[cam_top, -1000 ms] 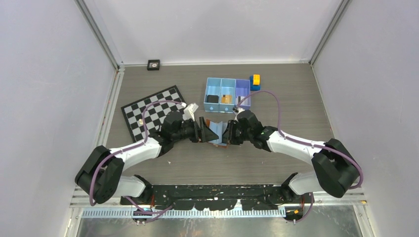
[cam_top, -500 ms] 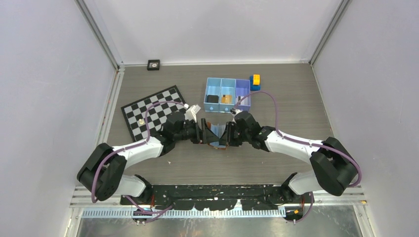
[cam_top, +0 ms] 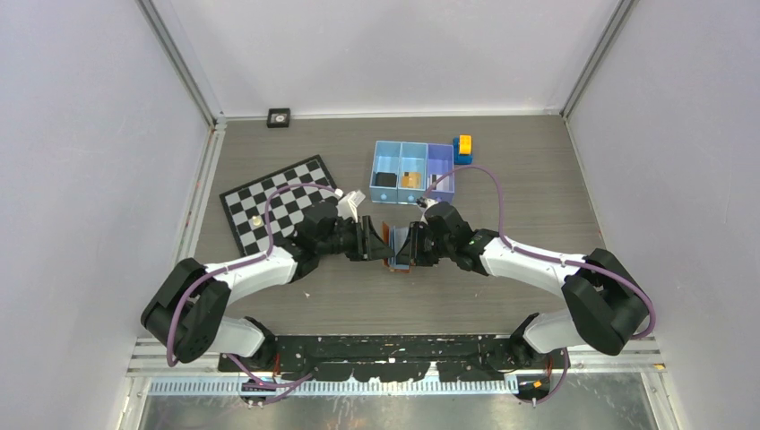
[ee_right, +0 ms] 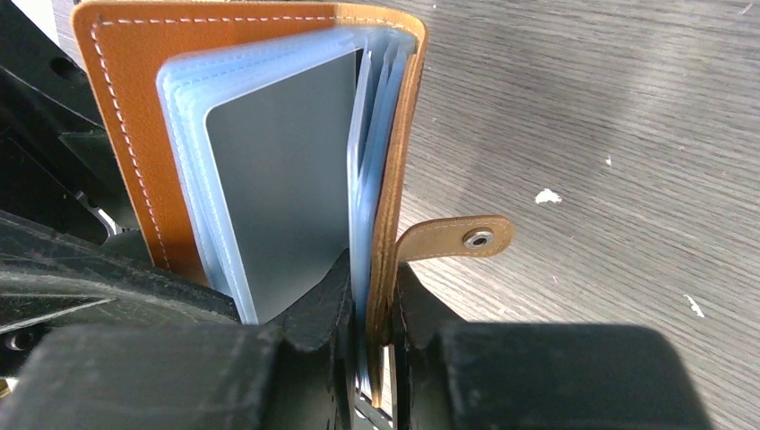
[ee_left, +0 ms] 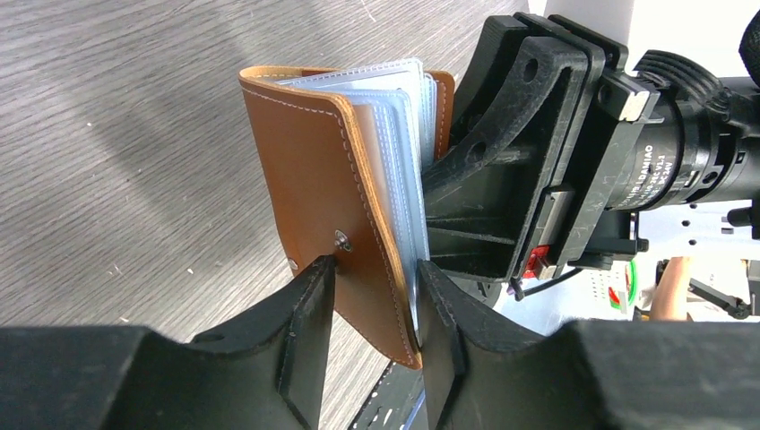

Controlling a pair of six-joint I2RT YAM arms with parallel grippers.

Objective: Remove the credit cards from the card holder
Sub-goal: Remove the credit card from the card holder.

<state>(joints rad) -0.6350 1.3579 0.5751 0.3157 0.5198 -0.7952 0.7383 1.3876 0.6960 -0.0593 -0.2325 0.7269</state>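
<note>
Left tool: closing on card holder front cover.
Right tool: pinching other cover.
Credit card: grey, inside sleeve.

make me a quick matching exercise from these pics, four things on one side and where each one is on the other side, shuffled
Things:
1. card holder
2. grey card
3. blue tray
4. checkerboard mat

Places:
a. far side of the table, beside a yellow-and-blue block
b. in a clear sleeve of the card holder
c. between the left gripper and the right gripper
d. flat on the table, left of where the arms meet

Pairs: 1-c, 2-b, 3-a, 4-d
</note>
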